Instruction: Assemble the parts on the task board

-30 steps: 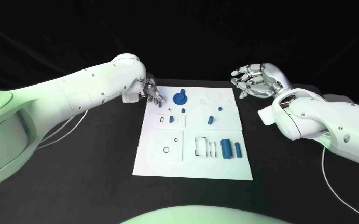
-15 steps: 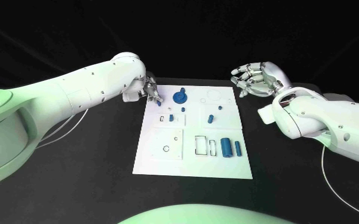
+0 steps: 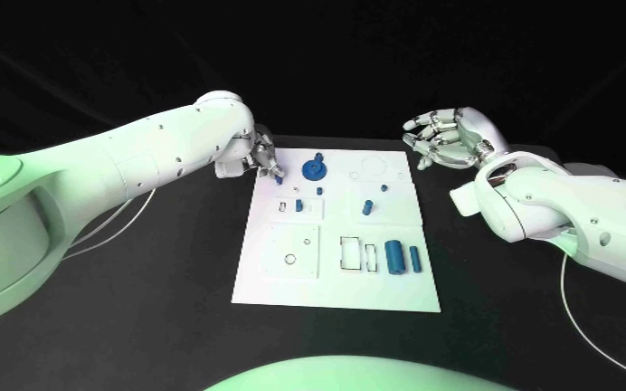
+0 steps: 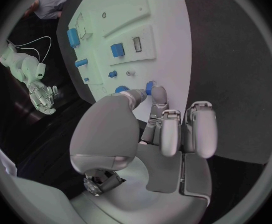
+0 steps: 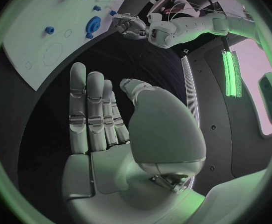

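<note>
Fingers of the left hand (image 4: 149, 134) pinch a small blue part (image 4: 150, 87); its axis unclear; right hand (image 3: 443, 140) spread, empty.

A black table (image 3: 156, 319) bears thin pale cables (image 3: 590, 319).

The left hand (image 3: 261, 159) pinches a small blue part (image 4: 150, 87) in its fingertips. The right hand (image 3: 441, 140) is up, empty, fingers apart.

The task board (image 3: 336, 273) lies in the middle of the bench (image 3: 156, 319). The left hand (image 3: 261, 157) is at its upper left corner. The right hand (image 3: 441, 140) is at its upper right corner.
</note>
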{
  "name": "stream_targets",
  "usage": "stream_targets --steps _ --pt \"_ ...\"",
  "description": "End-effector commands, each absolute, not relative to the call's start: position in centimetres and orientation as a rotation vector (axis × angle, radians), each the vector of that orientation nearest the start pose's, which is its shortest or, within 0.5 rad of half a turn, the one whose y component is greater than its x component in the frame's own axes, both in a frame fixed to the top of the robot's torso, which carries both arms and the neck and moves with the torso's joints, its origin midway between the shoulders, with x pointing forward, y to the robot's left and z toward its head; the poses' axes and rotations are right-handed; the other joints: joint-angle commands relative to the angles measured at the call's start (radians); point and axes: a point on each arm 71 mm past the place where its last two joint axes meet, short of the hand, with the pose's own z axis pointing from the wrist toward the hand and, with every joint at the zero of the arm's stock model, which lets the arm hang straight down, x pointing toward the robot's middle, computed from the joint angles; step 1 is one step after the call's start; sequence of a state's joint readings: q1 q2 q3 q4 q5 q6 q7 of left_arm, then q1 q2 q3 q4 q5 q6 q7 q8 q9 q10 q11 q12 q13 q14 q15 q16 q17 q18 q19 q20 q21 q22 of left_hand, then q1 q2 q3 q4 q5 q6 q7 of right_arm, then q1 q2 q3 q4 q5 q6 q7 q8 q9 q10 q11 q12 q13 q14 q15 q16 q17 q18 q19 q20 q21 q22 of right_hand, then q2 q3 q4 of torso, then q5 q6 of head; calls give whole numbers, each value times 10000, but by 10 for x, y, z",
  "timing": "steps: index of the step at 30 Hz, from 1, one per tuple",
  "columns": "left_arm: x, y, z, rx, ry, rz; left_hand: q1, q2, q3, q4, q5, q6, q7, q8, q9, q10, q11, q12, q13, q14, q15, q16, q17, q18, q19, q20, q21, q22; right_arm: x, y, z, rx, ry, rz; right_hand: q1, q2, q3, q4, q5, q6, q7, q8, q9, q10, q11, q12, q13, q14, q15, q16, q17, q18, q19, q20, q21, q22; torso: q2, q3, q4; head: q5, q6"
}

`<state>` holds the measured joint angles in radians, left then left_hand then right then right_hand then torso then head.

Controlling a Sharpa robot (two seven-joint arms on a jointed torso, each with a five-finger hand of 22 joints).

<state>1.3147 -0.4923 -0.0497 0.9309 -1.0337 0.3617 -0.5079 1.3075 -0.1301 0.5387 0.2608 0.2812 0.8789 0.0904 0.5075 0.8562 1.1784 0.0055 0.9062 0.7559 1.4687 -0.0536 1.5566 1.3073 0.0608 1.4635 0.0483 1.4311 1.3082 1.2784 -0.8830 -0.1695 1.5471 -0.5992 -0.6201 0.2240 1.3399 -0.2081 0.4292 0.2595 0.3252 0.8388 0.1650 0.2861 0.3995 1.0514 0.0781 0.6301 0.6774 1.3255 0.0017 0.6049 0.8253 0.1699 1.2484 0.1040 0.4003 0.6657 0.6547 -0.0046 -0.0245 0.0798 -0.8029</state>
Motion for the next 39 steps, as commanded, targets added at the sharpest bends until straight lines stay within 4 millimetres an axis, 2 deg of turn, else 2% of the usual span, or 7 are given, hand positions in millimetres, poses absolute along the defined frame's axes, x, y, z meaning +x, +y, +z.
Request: stream_targets --steps 1,4,9,14,20,25,39 --pt "579 210 -204 -2883 23671 -2754 -310 -208 2180 -1949 171 63 -54 128 156 184 -10 85 91 971 -54 43 2468 -54 12 -28 58 77 483 -229 -176 5580 14584 10420 -94 38 41 -9 48 -48 13 36 -9 -79 1 58 -10 80 -9 -63 14 119 64 -22 -32 -11 -18 6 18 22 18" --pt "577 212 -203 -3075 23579 -2959 -476 -347 2433 -2083 358 136 -79 180 220 296 -33 181 177 965 -74 31 2447 -56 21 -43 66 92 483 -229 -176 5582 14579 10417 -94 38 41 -9 48 -48 13 36 -9 -79 1 58 -10 80 -9 -63 14 119 64 -22 -32 -11 -19 7 29 30 35" --pt "567 215 -200 -3457 23349 -3499 -761 -591 2722 -2301 927 324 -146 261 315 609 -102 486 485 969 -134 38 2458 -77 73 -97 123 198 483 -230 -176 5589 14557 10397 -99 50 47 -11 74 -46 12 42 -10 -77 0 66 -15 90 -10 -74 30 119 76 -24 -40 -19 -71 10 67 54 55" --pt "554 219 -196 -3503 23143 -3843 -849 -675 2807 -2372 1108 413 -179 279 339 752 -136 630 641 975 -163 51 2478 -89 103 -124 157 259 483 -231 -176 5602 14542 10376 -99 50 47 -11 74 -46 12 42 -10 -77 0 66 -15 90 -10 -74 30 119 76 -24 -40 -19 -110 22 100 53 45" --pt "540 221 -193 -3505 22839 -4188 -982 -803 2913 -2445 1461 547 -229 293 368 940 -185 803 834 978 -209 55 2485 -102 137 -169 192 323 483 -233 -176 5618 14530 10353 -102 52 47 -11 77 -45 11 44 -10 -76 0 69 -16 93 -11 -77 34 119 79 -24 -42 -21 -131 -6 129 40 29" --pt "528 220 -196 -3242 22568 -4404 -1016 -851 2933 -2471 1585 591 -246 298 379 1001 -201 863 904 982 -223 64 2500 -101 137 -184 192 321 482 -234 -176 5627 14520 10340 -102 52 47 -11 77 -45 11 44 -10 -76 0 69 -16 93 -11 -77 34 119 79 -24 -42 -21 -122 8 110 52 29" --pt "514 211 -210 -2612 22777 -4573 -1046 -894 2948 -2490 1701 643 -265 305 388 1082 -220 952 1005 979 -238 57 2487 -103 142 -198 196 330 482 -233 -177 5624 14533 10355 -102 52 47 -11 77 -45 11 44 -10 -76 0 69 -16 93 -11 -77 34 119 79 -24 -42 -21 -103 8 96 90 -18"
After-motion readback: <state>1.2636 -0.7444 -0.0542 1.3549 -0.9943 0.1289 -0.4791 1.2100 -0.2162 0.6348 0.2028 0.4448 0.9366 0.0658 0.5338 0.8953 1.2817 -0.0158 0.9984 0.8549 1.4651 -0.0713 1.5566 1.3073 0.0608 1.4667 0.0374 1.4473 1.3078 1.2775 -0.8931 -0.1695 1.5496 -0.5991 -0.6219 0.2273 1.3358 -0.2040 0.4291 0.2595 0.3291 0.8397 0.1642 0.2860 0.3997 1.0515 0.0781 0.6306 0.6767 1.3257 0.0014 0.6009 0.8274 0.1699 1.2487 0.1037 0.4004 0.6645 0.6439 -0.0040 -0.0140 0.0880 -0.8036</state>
